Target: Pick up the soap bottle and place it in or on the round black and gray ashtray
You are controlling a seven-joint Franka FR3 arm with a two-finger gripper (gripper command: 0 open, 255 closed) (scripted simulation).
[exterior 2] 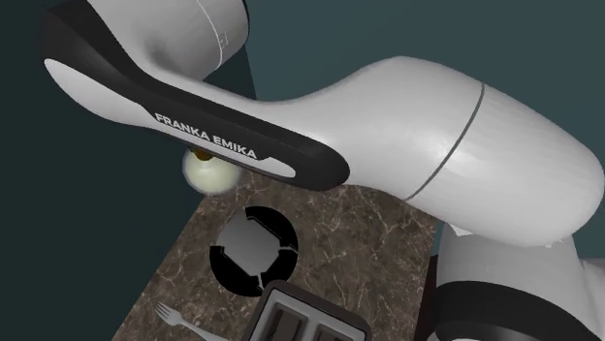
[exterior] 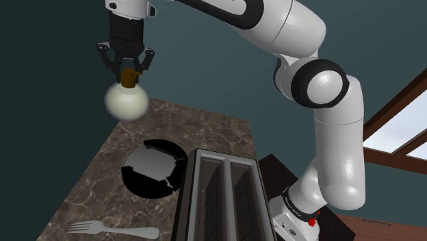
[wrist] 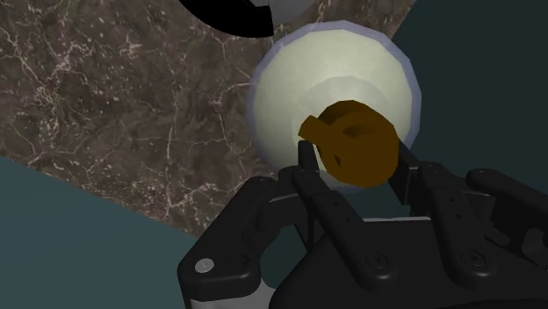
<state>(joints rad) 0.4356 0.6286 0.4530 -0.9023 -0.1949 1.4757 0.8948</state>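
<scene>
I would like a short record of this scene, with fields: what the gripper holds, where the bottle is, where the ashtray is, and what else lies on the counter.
gripper: shut on the brown cap of the soap bottle
soap bottle: pale and round, hanging under the gripper, seemingly lifted over the far corner of the counter
ashtray: round, black and gray, on the counter, nothing in it
other things: toaster beside the ashtray; fork at the counter's near edge
task state: bottle not yet in the ashtray

Teal wall (exterior: 41,41), marbled brown counter (exterior: 102,185), wood-framed window (exterior: 404,140)
</scene>
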